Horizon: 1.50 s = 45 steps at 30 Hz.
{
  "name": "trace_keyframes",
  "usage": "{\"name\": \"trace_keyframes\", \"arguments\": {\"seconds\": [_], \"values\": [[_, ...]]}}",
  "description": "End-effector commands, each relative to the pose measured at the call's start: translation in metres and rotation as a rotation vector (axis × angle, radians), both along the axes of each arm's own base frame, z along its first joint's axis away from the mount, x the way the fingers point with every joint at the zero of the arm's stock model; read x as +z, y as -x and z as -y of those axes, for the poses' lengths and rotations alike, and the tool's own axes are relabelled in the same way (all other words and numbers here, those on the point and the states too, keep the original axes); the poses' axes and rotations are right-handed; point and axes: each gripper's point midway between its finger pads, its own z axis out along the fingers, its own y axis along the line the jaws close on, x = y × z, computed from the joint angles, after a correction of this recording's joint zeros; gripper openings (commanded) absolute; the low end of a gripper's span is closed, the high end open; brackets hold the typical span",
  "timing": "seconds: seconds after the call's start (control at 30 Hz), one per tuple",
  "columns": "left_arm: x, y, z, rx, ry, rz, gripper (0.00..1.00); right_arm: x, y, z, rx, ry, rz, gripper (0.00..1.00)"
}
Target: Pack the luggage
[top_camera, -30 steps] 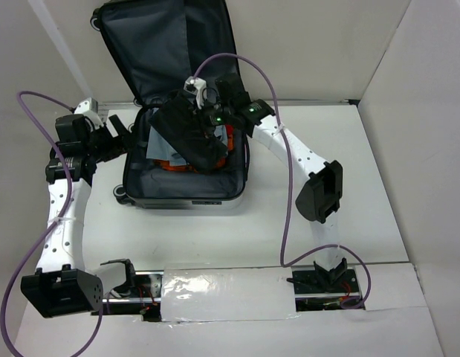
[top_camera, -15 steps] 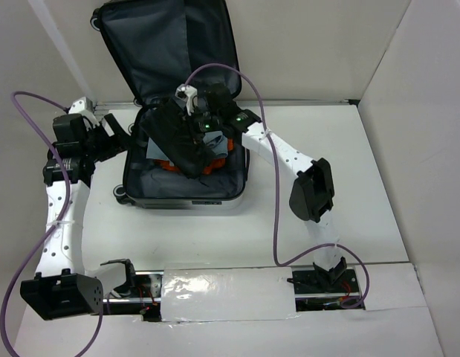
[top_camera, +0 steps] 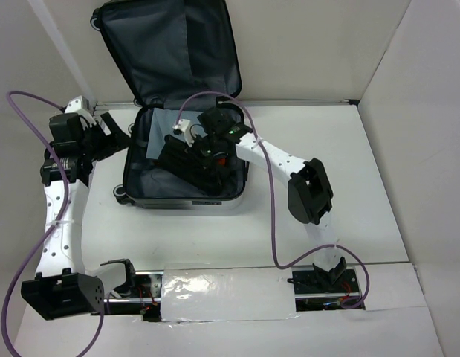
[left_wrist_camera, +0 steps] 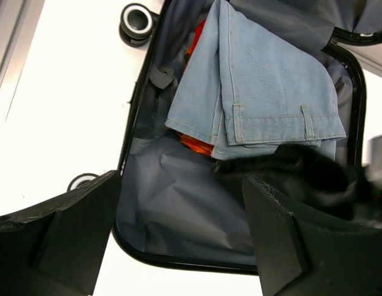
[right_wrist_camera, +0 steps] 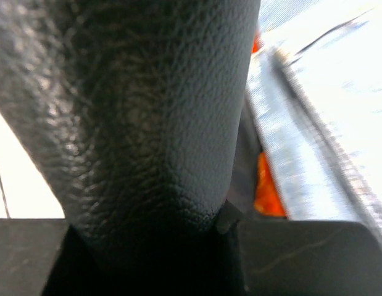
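The luggage (top_camera: 183, 201) lies open on the table, its lid (top_camera: 170, 44) leaning on the back wall. Folded light-blue jeans (left_wrist_camera: 265, 92) lie in the base over an orange garment (left_wrist_camera: 197, 143). My right gripper (top_camera: 205, 151) is down inside the base, shut on a black leather-like garment (top_camera: 185, 165). That garment fills the right wrist view (right_wrist_camera: 135, 123) between the fingers (right_wrist_camera: 302, 259). My left gripper (top_camera: 113, 135) stands open at the luggage's left rim, with nothing between its fingers (left_wrist_camera: 86, 228); the dark grey lining (left_wrist_camera: 178, 209) shows below them.
A black luggage wheel (left_wrist_camera: 136, 18) sticks out at the left side. White walls close in the table at the back, left and right (top_camera: 408, 89). A taped strip (top_camera: 222, 294) runs along the near edge between the arm bases.
My right gripper has come down and forward with the black garment, from above the clothes into the luggage base. The left arm has barely shifted.
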Motion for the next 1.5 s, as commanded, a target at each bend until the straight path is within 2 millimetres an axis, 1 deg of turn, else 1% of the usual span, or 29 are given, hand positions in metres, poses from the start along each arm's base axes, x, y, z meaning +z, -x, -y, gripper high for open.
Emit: {"name": "trace_keyframes", "arguments": {"seconds": [0.0, 0.03, 0.07, 0.1, 0.17, 0.2, 0.3, 0.37, 0.47, 0.57, 0.63, 0.67, 0.7, 0.8, 0.83, 0.9, 0.93, 1.0, 1.03, 1.07, 1.1, 1.13, 1.17, 1.27, 1.33, 1.37, 1.4, 1.43, 1.47], "values": [[0.033, -0.007, -0.006, -0.005, -0.039, 0.090, 0.92, 0.024, 0.026, -0.005, 0.104, 0.014, 0.098, 0.06], [0.030, -0.008, -0.010, 0.000, -0.045, 0.080, 0.92, 0.017, 0.025, -0.003, 0.101, 0.037, 0.095, 0.06], [0.036, -0.009, -0.010, 0.001, -0.048, 0.094, 0.92, 0.009, 0.032, -0.006, 0.116, 0.053, 0.078, 0.06], [0.036, -0.009, -0.009, -0.007, -0.045, 0.095, 0.92, -0.009, 0.029, -0.003, 0.111, 0.094, 0.064, 0.05], [0.043, -0.011, -0.013, 0.002, -0.048, 0.107, 0.92, -0.021, 0.040, -0.008, 0.127, 0.150, 0.058, 0.05], [0.043, -0.011, -0.011, -0.008, -0.043, 0.108, 0.92, -0.034, 0.042, -0.008, 0.133, 0.186, 0.052, 0.05], [0.043, -0.011, -0.009, -0.017, -0.039, 0.109, 0.92, -0.038, 0.047, -0.013, 0.129, 0.221, 0.076, 0.07], [0.035, -0.012, -0.012, -0.009, -0.034, 0.089, 0.92, -0.038, 0.047, -0.013, 0.129, 0.221, 0.076, 0.19], [0.037, -0.013, -0.013, -0.008, -0.037, 0.098, 0.92, -0.038, 0.041, -0.008, 0.109, 0.214, 0.061, 0.43], [0.039, -0.015, -0.011, -0.018, -0.032, 0.099, 0.92, -0.029, 0.030, -0.004, 0.064, 0.187, 0.041, 0.72], [0.038, -0.018, -0.014, -0.017, -0.029, 0.102, 0.92, -0.008, 0.020, -0.010, 0.049, 0.127, 0.052, 0.83], [0.038, -0.018, -0.014, -0.017, -0.029, 0.102, 0.92, -0.007, 0.016, -0.007, 0.044, 0.121, 0.045, 0.83], [0.038, -0.018, -0.012, -0.025, -0.025, 0.103, 0.92, 0.012, 0.012, -0.010, 0.041, 0.089, 0.078, 0.84], [0.040, -0.024, -0.009, -0.042, -0.010, 0.119, 0.92, 0.041, 0.005, -0.012, 0.031, 0.022, 0.089, 0.89], [0.040, -0.023, -0.007, -0.052, -0.006, 0.120, 0.92, 0.057, 0.003, -0.014, 0.024, -0.010, 0.114, 0.93], [0.038, -0.028, 0.001, -0.102, 0.016, 0.128, 0.92, 0.091, -0.008, -0.009, -0.017, -0.083, 0.163, 0.96], [0.036, -0.028, 0.005, -0.128, 0.017, 0.130, 0.92, 0.098, -0.007, -0.009, -0.027, -0.103, 0.167, 0.97], [0.034, -0.028, 0.017, -0.205, 0.040, 0.144, 0.92, 0.124, -0.019, 0.003, -0.093, -0.162, 0.190, 0.99], [0.034, -0.027, 0.021, -0.234, 0.038, 0.148, 0.91, 0.126, -0.021, 0.008, -0.109, -0.169, 0.187, 0.99], [0.032, -0.028, 0.024, -0.255, 0.047, 0.154, 0.91, 0.115, -0.020, 0.013, -0.105, -0.159, 0.163, 0.99], [0.034, -0.025, 0.032, -0.311, 0.046, 0.164, 0.91, 0.120, -0.020, 0.020, -0.130, -0.174, 0.150, 0.99], [0.032, -0.025, 0.036, -0.337, 0.048, 0.168, 0.91, 0.118, -0.030, 0.029, -0.171, -0.179, 0.152, 0.99], [0.029, -0.025, 0.038, -0.352, 0.056, 0.169, 0.91, 0.101, -0.031, 0.037, -0.197, -0.154, 0.119, 0.99], [0.014, -0.025, 0.048, -0.402, 0.086, 0.152, 0.89, 0.093, -0.054, 0.065, -0.350, -0.171, 0.056, 0.97], [0.009, -0.028, 0.061, -0.440, 0.100, 0.154, 0.88, 0.086, -0.058, 0.081, -0.424, -0.190, -0.009, 0.94], [-0.001, -0.030, 0.061, -0.438, 0.107, 0.139, 0.87, 0.093, -0.066, 0.092, -0.452, -0.217, -0.008, 0.92], [-0.002, -0.032, 0.068, -0.459, 0.121, 0.137, 0.87, 0.088, -0.067, 0.099, -0.476, -0.219, -0.027, 0.91], [-0.005, -0.032, 0.076, -0.488, 0.126, 0.140, 0.85, 0.095, -0.070, 0.107, -0.518, -0.237, -0.030, 0.89], [-0.009, -0.033, 0.081, -0.499, 0.132, 0.126, 0.84, 0.092, -0.073, 0.118, -0.540, -0.232, -0.034, 0.84]]}}
